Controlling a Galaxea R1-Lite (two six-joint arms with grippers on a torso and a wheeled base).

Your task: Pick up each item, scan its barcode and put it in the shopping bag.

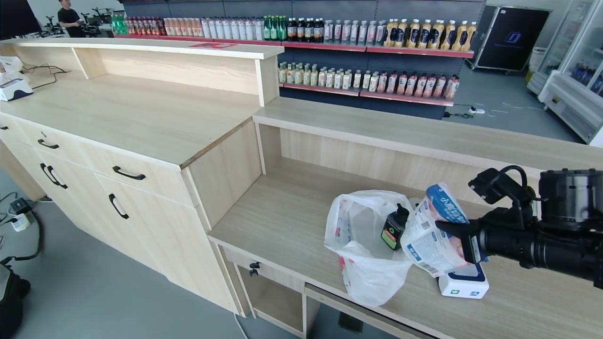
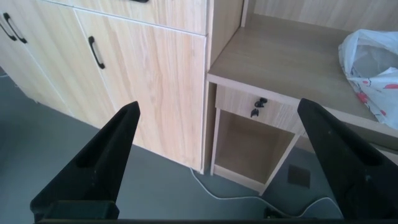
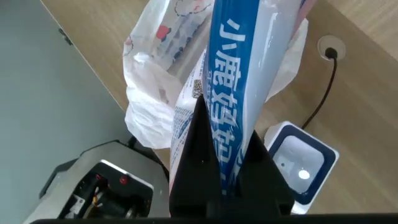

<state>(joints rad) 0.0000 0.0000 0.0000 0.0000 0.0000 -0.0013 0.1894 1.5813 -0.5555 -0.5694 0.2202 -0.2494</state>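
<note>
The right arm is reaching in level over the tabletop (image 1: 282, 216) from the robot's right, forearm stretched towards the shopping bag (image 1: 358, 263). Its wrist is turned so the right pincer (image 1: 451, 234) is facing the bag's open side. That pincer is pinching a white-and-blue package (image 1: 431, 235) by one long edge, the black fingers (image 3: 205, 143) pressing in on either face of it.

The package is hanging tilted in the air just beside the shopping bag, on the bag's right, clear of the tabletop. Below it, a white-and-blue scanner box (image 1: 464, 287) is sitting on the tabletop, near the bag, with its window glowing.

The shopping bag itself is lying slumped on the tabletop with its mouth gaping. A small black object with a green face (image 1: 393, 230) is standing between the bag and the package; whether it is inside the bag's mouth cannot be told.

The left pincer (image 2: 217, 106) is hanging with its fingers spread wide and gripping nothing, well apart from the shopping bag, out over the floor before the cabinet doors (image 2: 149, 81).
</note>
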